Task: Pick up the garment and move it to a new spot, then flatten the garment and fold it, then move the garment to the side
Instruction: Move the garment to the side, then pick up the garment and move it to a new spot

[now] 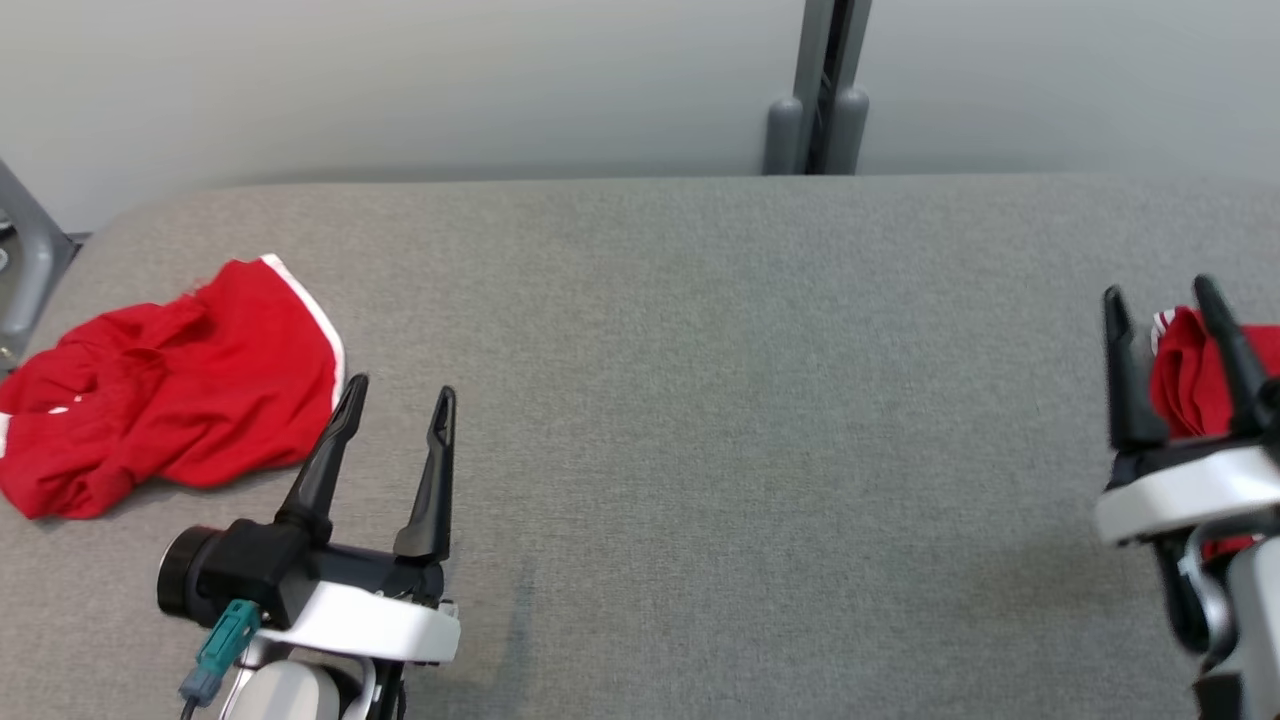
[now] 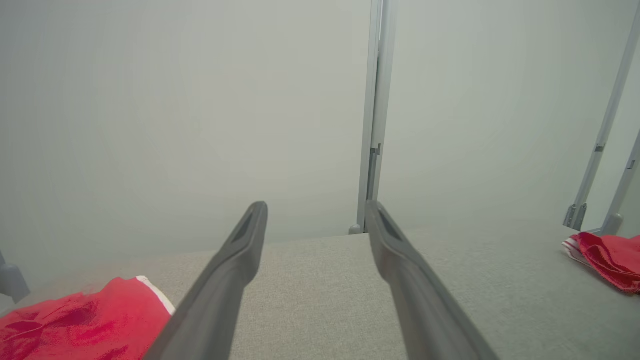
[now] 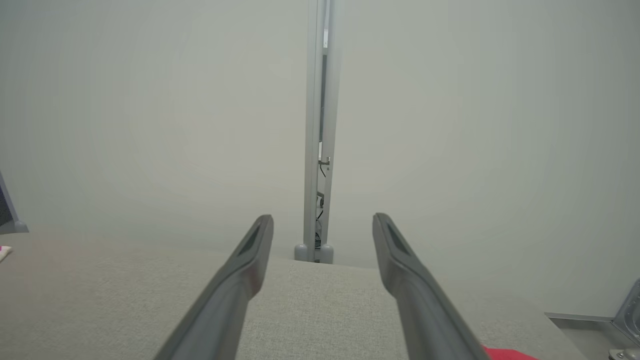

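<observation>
A crumpled red garment (image 1: 170, 390) with white trim lies at the left end of the grey padded table (image 1: 700, 400); its edge shows low left in the left wrist view (image 2: 85, 325). My left gripper (image 1: 402, 392) hovers just right of it, open and empty, fingers apart (image 2: 315, 210). A second red garment (image 1: 1190, 375) lies at the table's right edge, partly hidden behind my right gripper (image 1: 1160, 298), which stands open over it with nothing between the fingers (image 3: 322, 220). That cloth also appears far right in the left wrist view (image 2: 607, 257).
A pale wall with a grey vertical post (image 1: 825, 90) runs behind the table. A grey metal frame leg (image 1: 25, 250) stands off the table's left end. The wide middle of the table is bare grey fabric.
</observation>
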